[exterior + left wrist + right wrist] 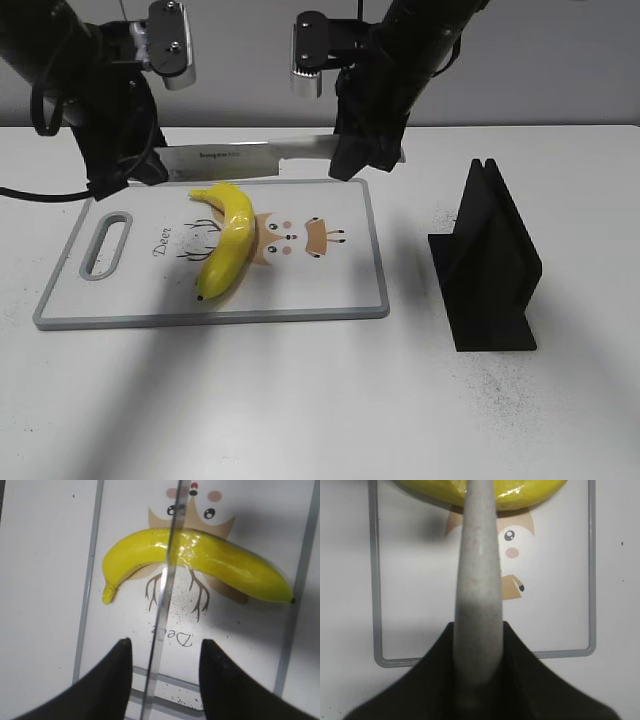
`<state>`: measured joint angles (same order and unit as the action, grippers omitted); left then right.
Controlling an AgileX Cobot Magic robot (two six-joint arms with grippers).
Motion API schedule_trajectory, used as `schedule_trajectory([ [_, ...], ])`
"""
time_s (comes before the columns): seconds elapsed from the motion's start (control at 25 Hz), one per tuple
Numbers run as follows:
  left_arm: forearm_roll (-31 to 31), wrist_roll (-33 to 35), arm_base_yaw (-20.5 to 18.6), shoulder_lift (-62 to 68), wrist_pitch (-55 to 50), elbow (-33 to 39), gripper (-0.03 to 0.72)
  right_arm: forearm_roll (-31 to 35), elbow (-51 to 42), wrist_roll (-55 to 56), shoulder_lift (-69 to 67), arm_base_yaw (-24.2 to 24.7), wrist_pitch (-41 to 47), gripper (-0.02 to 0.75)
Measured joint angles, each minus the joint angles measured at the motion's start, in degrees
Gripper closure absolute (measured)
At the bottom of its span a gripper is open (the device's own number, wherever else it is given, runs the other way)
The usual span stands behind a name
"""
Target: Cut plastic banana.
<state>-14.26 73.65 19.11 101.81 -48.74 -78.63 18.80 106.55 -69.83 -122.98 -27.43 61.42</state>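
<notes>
White bench [300,400] carries cutting board [330,290]; plastic banana [230,245] lies on it. Exterior view: knife [245,158] held level above board. Right claw [477,655] clamps knife handle; left wrist view alone shows left claw [165,672] parted, blade edge between its fingers.

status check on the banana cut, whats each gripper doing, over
Right gripper shut on knife handle; left gripper open around the blade tip. Plastic banana whole on cutting board, blade above it. Nothing in the way; black stand off to the side.
</notes>
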Motion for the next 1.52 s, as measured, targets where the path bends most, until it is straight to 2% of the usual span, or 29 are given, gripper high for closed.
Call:
schedule_trajectory([
  [0.12, 0.13, 0.06, -0.26, 0.64, 1.27, 0.0, 0.368, 0.05, 0.0, 0.0, 0.0, 0.0, 0.0, 0.577],
  [0.28, 0.02, 0.17, -0.26, 2.1, 2.42, 0.0, 0.63, 0.05, 0.0, -0.06, 0.0, 0.0, 0.0, 0.577],
  [0.36, -0.11, 0.56, -0.26, 2.96, 2.55, 0.0, 0.67, -0.43, 0.0, -0.41, 0.0, 0.0, -0.05, 0.577],
  [0.68, -2.49, 1.22, -0.13, 6.03, 6.6, 0.0, 0.684, -2.73, 0.12, -0.4, -0.51, 0.18, -0.35, 0.577],
  [0.96, -3.15, 1.43, -0.02, 17.7, 14.03, -0.61, 0.684, -3.69, 0.52, -0.4, -8.71, 0.77, -3.47, 0.574],
  [1.32, -2.79, 1.48, 0.13, 16.07, 12.48, -0.9, 0.687, -3.84, 0.82, -0.45, -8.79, 0.87, -2.7, 0.572],
  [1.52, -1.67, 1.43, -0.03, 9.44, 8.71, -0.16, 0.689, -2.87, 0.55, -0.35, -4.29, 0.39, -1.64, 0.572],
])
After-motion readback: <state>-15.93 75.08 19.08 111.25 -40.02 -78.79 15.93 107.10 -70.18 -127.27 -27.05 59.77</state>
